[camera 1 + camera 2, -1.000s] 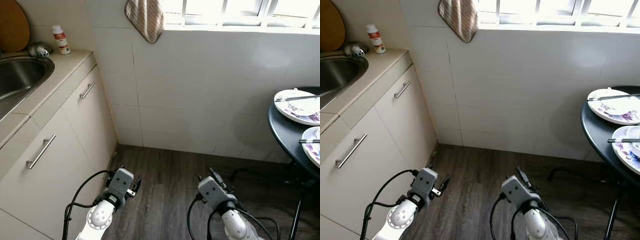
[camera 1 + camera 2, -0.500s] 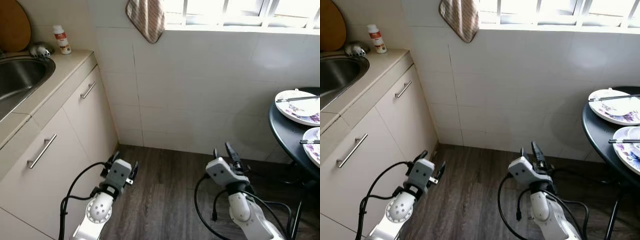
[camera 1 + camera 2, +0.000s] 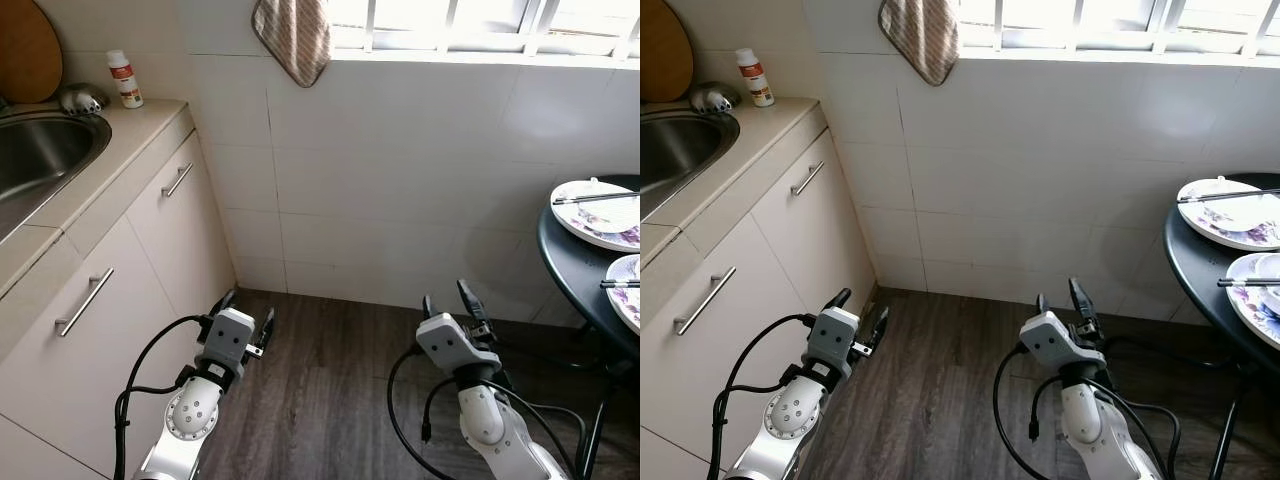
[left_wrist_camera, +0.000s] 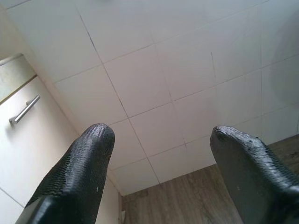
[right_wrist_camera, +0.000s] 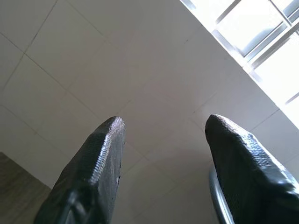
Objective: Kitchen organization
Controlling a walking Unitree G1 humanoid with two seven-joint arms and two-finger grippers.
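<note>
You're between jobs here, both arms low over the dark wood-plank floor point(image 3: 330, 380), nothing picked up yet. Your left end effector point(image 3: 243, 318) sits at seven o'clock, released and empty, its two black fingers spread and aimed at the white tiled wall point(image 3: 400, 180). Your right end effector point(image 3: 453, 300) at five o'clock is the same story: spread wide, carrying nothing.

The work lies to either side. At three o'clock, the round black worktop point(image 3: 580, 270) carries two white floral-patterned plates point(image 3: 600, 212) with dark chopsticks point(image 3: 595, 197) laid across them. At ten o'clock, the beige stone worktop point(image 3: 120, 140) holds the stainless steel sink point(image 3: 40, 155) and a small white bottle with a red label point(image 3: 124, 79) near the back wall.

My read: you're on the approach step, not yet committed. Next you'd likely turn toward three o'clock, raise the right arm well above the table rim, and come at the nearer plate level, minding the loose chopsticks.
</note>
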